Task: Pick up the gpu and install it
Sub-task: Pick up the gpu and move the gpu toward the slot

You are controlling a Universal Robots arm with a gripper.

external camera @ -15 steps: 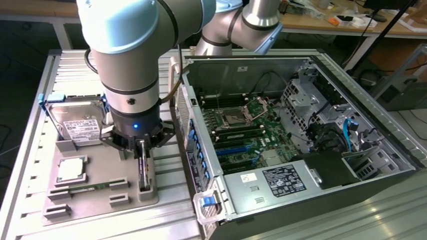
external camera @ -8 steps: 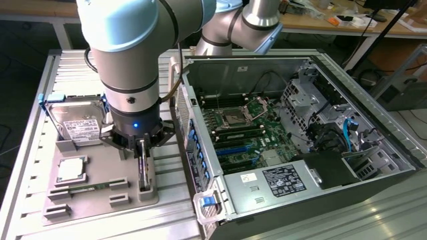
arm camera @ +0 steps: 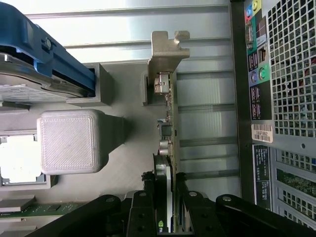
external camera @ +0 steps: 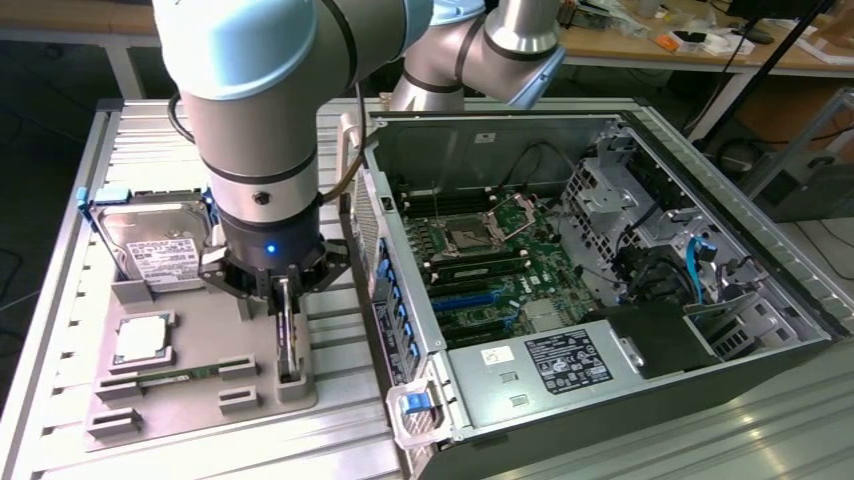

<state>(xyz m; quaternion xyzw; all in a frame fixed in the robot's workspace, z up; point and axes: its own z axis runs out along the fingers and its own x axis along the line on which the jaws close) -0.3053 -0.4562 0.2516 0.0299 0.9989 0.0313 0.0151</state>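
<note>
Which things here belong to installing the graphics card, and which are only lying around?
For the job: graphics card, standing on edge in the grey holder; gripper closed on it; open computer case with its motherboard.
Lying about: hard drive in blue frame; processor; memory stick.

computer case [external camera: 378, 215] beside end effector [external camera: 284, 308], hard drive [external camera: 160, 255] opposite

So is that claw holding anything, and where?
Yes: the gripper pinches the graphics card by its flat faces, at the end away from the metal bracket.
</note>
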